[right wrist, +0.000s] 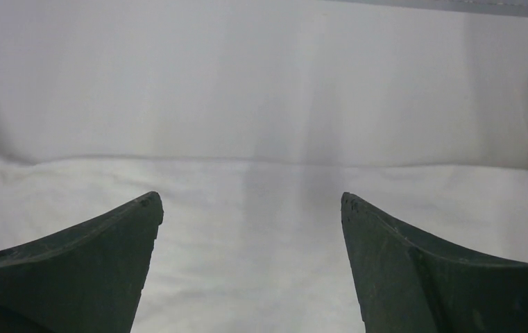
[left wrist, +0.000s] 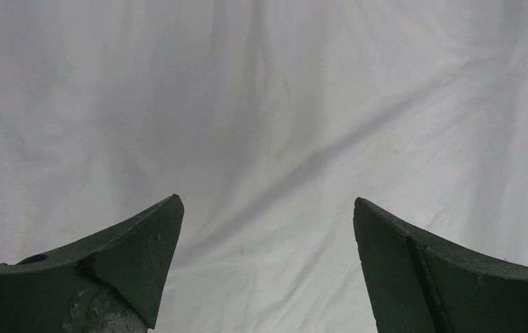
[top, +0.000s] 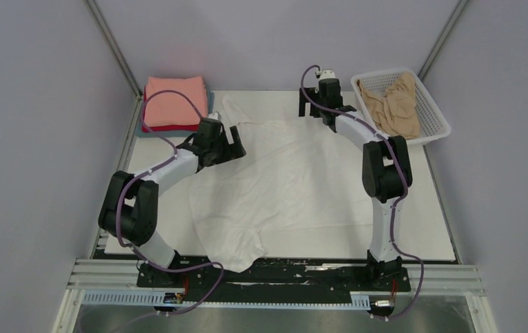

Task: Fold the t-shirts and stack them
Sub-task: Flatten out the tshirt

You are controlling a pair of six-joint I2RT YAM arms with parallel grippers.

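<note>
Surface (top: 427, 229) carries the white t-shirt (top: 282, 187), opened out across the middle, wrinkled, its near-left part bunched and reaching the near edge. Judged step: this shirt is laid out, first fold not yet made. The next move calls for pinching two edge points on it and carrying them across evenly; smoothing the bunched near-left part first would likely help. Basket (top: 436, 130) sits off the white t-shirt's far-right corner with the tan t-shirt (top: 393, 104) crumpled inside, waiting its turn. Off the far-left corner is the folded stack: salmon-pink t-shirt (top: 174, 100) on top, red t-shirt (top: 171, 127) under it, grey-blue t-shirt (top: 141, 130) lowest. Left pincer (top: 236, 142) is over the white t-shirt's far-left area, jaws spread, nothing between them; its wrist view shows only white cloth. Right pincer (top: 308, 107) is at the white t-shirt's far edge, jaws spread too, empty. Nothing blocks the fold; the stack lies close beside the left arm's sweep.
</note>
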